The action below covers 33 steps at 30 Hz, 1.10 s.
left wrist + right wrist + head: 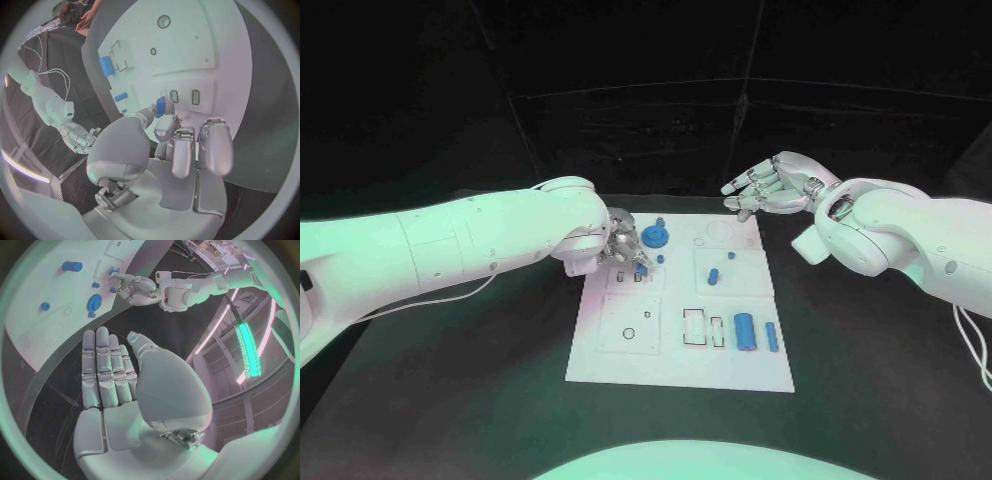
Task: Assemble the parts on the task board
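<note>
over the task board, left hand pinches small blue part: rigid, light, likely slippery; hold its sides. right hand spread, empty.

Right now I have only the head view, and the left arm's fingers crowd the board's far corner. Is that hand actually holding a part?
Observer: Yes. The left wrist view shows the left hand pinching a small blue part between the thumb and a finger.
Operator: Is it seated in anything?
Observer: It does not look so. The part sits just beside two small rectangular slots on the task board, and both look empty.
Operator: And the right hand?
Observer: In the right wrist view the right hand has a bare palm and straight fingers, and holds nothing.
</note>
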### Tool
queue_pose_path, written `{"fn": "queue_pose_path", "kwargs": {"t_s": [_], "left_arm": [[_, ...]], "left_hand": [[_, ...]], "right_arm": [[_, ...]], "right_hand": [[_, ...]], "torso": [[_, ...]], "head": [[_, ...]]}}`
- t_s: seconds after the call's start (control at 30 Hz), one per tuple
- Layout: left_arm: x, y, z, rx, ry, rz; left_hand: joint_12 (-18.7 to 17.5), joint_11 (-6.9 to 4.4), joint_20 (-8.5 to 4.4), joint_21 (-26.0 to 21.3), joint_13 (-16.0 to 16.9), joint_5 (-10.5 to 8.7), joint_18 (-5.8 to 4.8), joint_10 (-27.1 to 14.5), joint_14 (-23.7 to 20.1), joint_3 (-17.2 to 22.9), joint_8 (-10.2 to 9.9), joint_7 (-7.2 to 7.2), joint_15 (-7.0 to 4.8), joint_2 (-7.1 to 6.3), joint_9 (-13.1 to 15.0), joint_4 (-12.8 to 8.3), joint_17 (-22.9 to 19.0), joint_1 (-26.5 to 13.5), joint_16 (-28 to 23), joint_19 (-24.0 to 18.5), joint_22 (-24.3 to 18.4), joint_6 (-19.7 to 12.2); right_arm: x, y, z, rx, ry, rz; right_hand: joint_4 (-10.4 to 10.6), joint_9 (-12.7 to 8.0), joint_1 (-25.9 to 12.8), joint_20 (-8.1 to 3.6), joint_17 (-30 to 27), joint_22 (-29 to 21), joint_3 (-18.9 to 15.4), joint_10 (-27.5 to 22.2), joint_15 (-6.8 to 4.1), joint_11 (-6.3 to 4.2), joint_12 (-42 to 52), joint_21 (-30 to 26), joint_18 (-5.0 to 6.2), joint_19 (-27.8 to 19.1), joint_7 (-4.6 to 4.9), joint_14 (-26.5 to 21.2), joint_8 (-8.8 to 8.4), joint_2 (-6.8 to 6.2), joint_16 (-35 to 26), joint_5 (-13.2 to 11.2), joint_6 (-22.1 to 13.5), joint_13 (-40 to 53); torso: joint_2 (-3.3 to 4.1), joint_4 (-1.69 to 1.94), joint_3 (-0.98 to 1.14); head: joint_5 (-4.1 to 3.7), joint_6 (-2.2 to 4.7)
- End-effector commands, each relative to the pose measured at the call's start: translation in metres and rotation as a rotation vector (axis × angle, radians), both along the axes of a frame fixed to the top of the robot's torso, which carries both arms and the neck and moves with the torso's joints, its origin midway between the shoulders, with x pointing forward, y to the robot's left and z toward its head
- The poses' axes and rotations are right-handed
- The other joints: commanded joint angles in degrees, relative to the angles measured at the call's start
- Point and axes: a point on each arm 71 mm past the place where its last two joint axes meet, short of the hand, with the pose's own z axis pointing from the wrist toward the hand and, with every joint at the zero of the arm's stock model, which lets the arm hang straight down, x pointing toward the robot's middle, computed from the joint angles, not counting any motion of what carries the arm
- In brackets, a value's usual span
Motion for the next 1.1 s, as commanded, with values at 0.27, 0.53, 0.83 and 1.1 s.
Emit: {"fn": "queue_pose_path", "kwargs": {"t_s": [0.27, 0.53, 0.83, 1.1], "left_arm": [[-0.007, 0.009, 0.001, -0.138, -0.105, 0.104], [-0.015, 0.017, -0.008, -0.101, -0.155, 0.081], [-0.019, 0.015, -0.018, -0.035, -0.18, 0.047], [-0.019, 0.012, -0.022, -0.001, -0.208, 0.038]], "left_hand": [[0.1, -0.1, -0.11, -0.26, 0.04, 0.01, -0.78, 0.27, 5.95, 11.08, 0.96, -0.37, -0.13, -1.45, 0.89, -7.92, 15.09, -1.68, 0.18, 0.7, 0.15, -0.28], [0.24, -0.12, -0.13, 0.0, 0.14, 0.0, -0.88, 0.37, 5.95, 11.6, 1.07, -0.38, -0.15, -1.71, 1.0, -8.08, 15.09, -1.72, 0.18, 0.84, 0.62, -0.3], [0.27, -0.14, -0.15, 0.05, 0.14, -0.01, -0.9, 0.42, 5.95, 11.98, 1.14, -0.4, -0.17, -2.0, 1.08, -8.31, 15.09, -1.68, 0.18, 0.88, 0.72, -0.34], [0.26, -0.14, -0.15, 0.08, 0.11, -0.04, -0.91, 0.42, 5.95, 12.03, 1.17, -0.39, -0.17, -2.11, 1.1, -8.35, 15.09, -1.71, 0.18, 0.9, 0.79, -0.34]], "right_arm": [[0.001, -0.003, 0.001, -0.01, -0.007, 0.005], [0.002, -0.004, 0.001, -0.03, -0.02, 0.012], [0.002, -0.003, 0.001, -0.035, -0.022, 0.016], [0.002, -0.002, 0.001, -0.035, -0.021, 0.024]], "right_hand": [[0.33, 0.0, -0.57, 0.34, -0.14, -0.17, 0.47, -0.64, 0.43, 0.25, -0.53, -0.56, 0.48, -0.21, 0.67, -0.36, -0.39, -0.45, -0.66, 0.5, -0.12, -0.23], [0.47, 0.01, -0.8, 0.39, -0.15, -0.21, 0.44, -0.73, 0.48, 0.3, -0.58, -0.66, 0.47, -0.27, 0.7, -0.41, -0.42, -0.48, -0.76, 0.53, -0.14, -0.28], [0.55, 0.01, -0.95, 0.43, -0.17, -0.26, 0.43, -0.86, 0.53, 0.34, -0.65, -0.77, 0.46, -0.34, 0.73, -0.5, -0.44, -0.51, -0.88, 0.55, -0.15, -0.34], [0.65, 0.02, -1.11, 0.47, -0.18, -0.3, 0.42, -0.93, 0.57, 0.38, -0.68, -0.86, 0.46, -0.39, 0.75, -0.54, -0.44, -0.5, -0.96, 0.5, -0.14, -0.39]], "torso": [[-0.15, 0.66, 0.38], [-0.26, 1.04, 0.67], [-0.17, 0.88, 0.57], [-0.16, 0.89, 0.58]], "head": [[0.29, -0.21], [0.26, -0.43], [0.33, -0.48], [0.21, -0.57]]}}
